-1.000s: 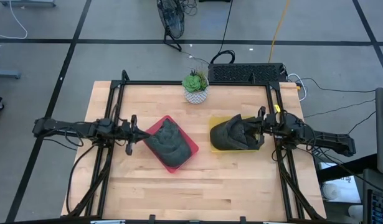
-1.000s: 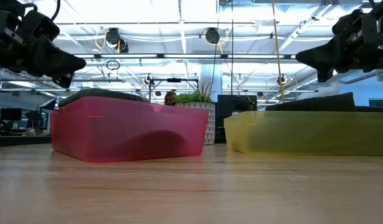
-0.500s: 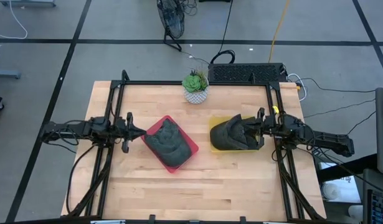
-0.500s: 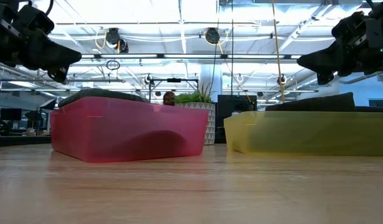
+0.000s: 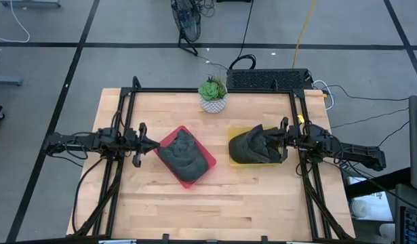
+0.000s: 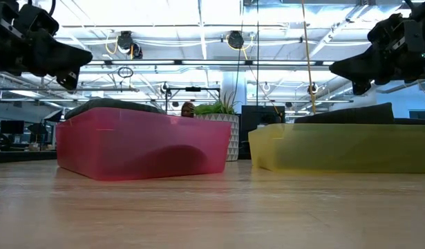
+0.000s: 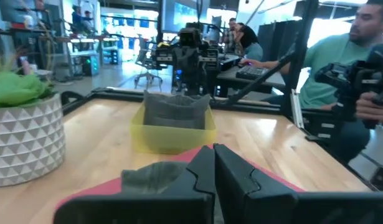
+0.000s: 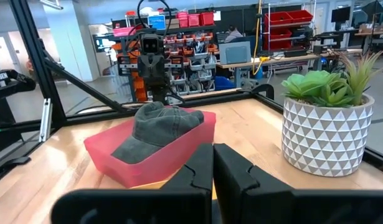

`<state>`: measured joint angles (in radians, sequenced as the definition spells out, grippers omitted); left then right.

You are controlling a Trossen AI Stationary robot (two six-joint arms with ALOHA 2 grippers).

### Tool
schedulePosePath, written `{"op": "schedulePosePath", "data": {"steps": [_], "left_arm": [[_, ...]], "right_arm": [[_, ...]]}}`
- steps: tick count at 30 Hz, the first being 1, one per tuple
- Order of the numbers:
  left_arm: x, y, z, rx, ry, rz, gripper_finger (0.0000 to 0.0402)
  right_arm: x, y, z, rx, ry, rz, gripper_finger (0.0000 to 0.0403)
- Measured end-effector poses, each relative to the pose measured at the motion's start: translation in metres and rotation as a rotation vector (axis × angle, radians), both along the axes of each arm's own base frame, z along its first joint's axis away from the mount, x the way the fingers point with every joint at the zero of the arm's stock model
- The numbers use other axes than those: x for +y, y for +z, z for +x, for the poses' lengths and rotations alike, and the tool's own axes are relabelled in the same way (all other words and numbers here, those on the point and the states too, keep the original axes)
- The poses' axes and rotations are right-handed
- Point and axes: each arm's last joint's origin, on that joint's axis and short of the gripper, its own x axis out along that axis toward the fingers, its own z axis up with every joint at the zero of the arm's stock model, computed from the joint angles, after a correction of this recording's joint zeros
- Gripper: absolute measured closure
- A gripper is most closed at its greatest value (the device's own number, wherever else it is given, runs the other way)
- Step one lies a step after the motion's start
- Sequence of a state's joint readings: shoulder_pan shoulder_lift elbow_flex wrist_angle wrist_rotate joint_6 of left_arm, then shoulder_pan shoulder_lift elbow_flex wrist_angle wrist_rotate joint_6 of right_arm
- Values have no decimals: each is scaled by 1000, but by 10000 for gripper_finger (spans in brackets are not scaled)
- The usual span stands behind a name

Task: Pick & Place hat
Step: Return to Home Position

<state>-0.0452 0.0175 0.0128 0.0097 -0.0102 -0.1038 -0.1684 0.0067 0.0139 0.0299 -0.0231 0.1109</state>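
A dark grey hat point(image 5: 186, 156) lies in the red bin point(image 5: 166, 137) at the table's middle left; it also shows in the right wrist view point(image 8: 157, 127). A second dark hat point(image 5: 251, 146) lies in the yellow bin point(image 5: 231, 162) at the middle right. My left gripper point(image 5: 156, 144) is shut and empty, in the air just left of the red bin's left corner point(image 6: 88, 59). My right gripper point(image 5: 268, 142) is shut and empty, in the air above the right side of the yellow bin point(image 6: 336, 68).
A potted succulent in a white patterned pot point(image 5: 213, 95) stands at the table's far edge between the bins. A black frame point(image 5: 127, 102) runs along the table's sides. People sit at desks beyond the table in the left wrist view point(image 7: 340, 68). Bare wood lies toward the near edge.
My left gripper has risen a little, staying shut. The hats and bins have not moved.
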Motion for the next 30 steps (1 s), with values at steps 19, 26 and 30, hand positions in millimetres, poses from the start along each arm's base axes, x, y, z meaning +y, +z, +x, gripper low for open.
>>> {"op": "schedulePosePath", "data": {"steps": [19, 26, 30], "left_arm": [[1, 0, 1, -3, 40, 65, 368], [1, 1, 1, -14, 43, 45, 366], [1, 2, 1, -27, 45, 44, 364]], "right_arm": [[0, 0, 0, -2, 0, 1, 403], [0, 0, 0, -3, 0, 1, 403], [0, 0, 0, -3, 0, 0, 403]]}}
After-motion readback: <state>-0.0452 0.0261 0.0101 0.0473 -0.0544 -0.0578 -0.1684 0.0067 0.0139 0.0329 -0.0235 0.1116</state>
